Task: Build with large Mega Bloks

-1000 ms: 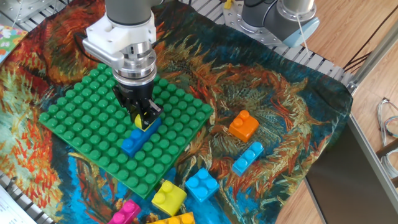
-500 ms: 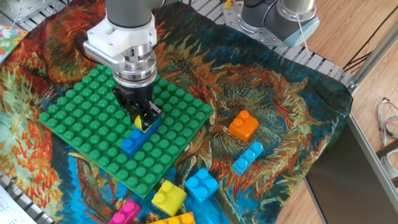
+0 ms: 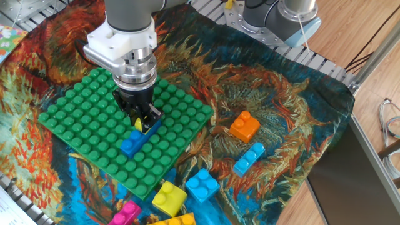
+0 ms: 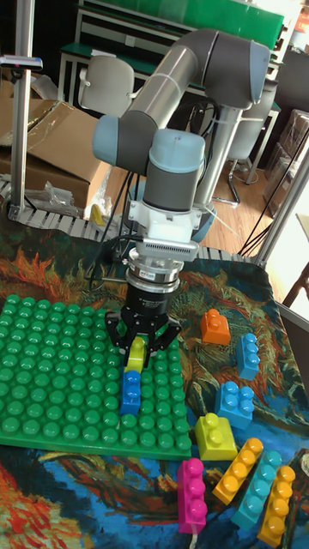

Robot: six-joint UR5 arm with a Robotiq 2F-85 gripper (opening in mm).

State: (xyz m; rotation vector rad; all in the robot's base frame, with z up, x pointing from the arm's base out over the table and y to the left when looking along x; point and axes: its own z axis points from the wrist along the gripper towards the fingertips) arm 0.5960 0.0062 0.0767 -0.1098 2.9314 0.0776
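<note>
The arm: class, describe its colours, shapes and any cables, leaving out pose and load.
The arm has thick grey tubes, light blue joint caps and a white-and-silver wrist ring. The end effector is black with two short fingers. Black cables hang behind the arm.

The fixed view is evenly and brightly lit, but the tall view is unevenly lit, with washed-out glare at its right side. The arm casts only a soft, faint shadow on the baseplate (image 3: 94, 119) beneath it. Small highlights sit on the stud tops. The fixed view is sharp throughout. The tall view is slightly softer and grainier, and its far background room is dimmer and mildly blurred.
</note>
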